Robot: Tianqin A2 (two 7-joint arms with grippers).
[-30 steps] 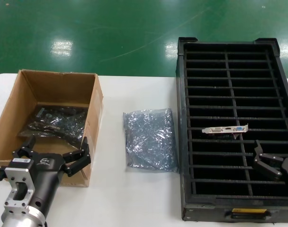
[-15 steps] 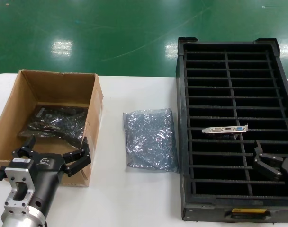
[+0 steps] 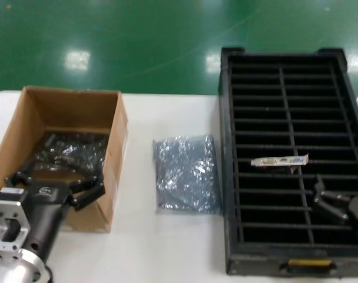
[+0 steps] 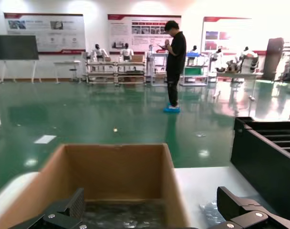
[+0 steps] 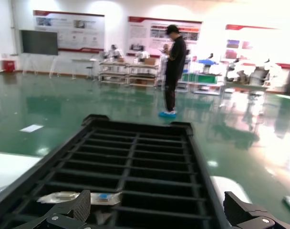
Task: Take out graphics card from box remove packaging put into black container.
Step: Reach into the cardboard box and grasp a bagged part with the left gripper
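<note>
Compared with half a second earlier, the left gripper (image 3: 55, 184) had moved slightly up over the near wall of the box (image 3: 111, 154), and its fingers still reached past the cardboard rim toward the bagged items lying on the box floor. The other things kept their places. This movement suggests that one cycle of the task was complete and a further pick from the box was beginning.

One graphics card (image 3: 280, 161) lay bare in the black container (image 3: 225, 147), across the centre divider about midway along the container's length, its silver bracket with white and blue ports facing up. Its discarded packaging (image 3: 185, 174), an empty crinkled grey bag, lay flat on the desk (image 3: 149, 247) between the box and the container, touching the latter.

The left arm rose from the desk's near left corner and slanted forward; its jaws stood wide apart, holding nothing, and the left wrist view showed the two finger tips spread to either side of the box's open mouth. The right gripper (image 3: 332, 203) hovered above the near right part of the container, just nearer than the card and apart from it. Its jaws were likewise spread wide and empty, as the right wrist view confirmed, with the card (image 5: 78, 196) visible between the two tips.
</note>
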